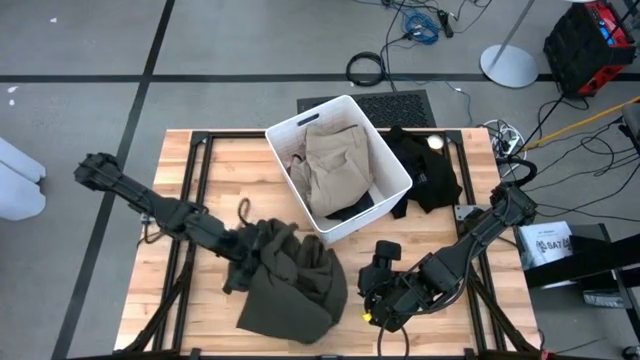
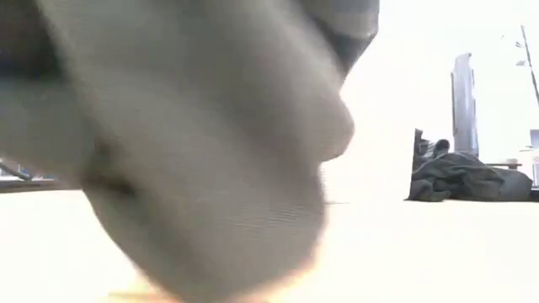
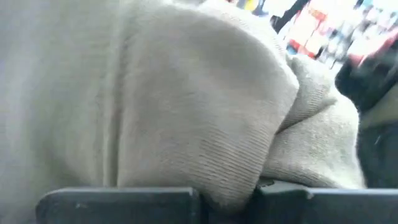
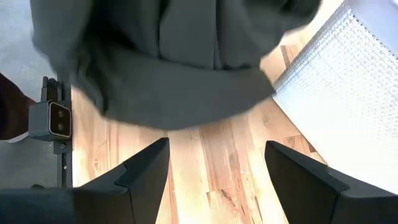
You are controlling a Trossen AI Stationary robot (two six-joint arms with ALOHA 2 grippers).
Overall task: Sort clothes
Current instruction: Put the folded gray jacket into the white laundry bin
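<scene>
Fabric fills our left gripper [image 1: 250, 248], clamped on the dark olive garment [image 1: 295, 285] hanging above the worktop. We see the right gripper [image 1: 375, 300] spread wide beside it, empty. Khaki clothes [image 1: 335, 165] lie in the white bin [image 1: 283, 135].

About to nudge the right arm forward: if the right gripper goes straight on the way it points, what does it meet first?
Most likely the olive garment. The right gripper is open over bare table, and the cloth hangs just ahead. The white bin sits off to one side. Depth is hard to judge.
</scene>
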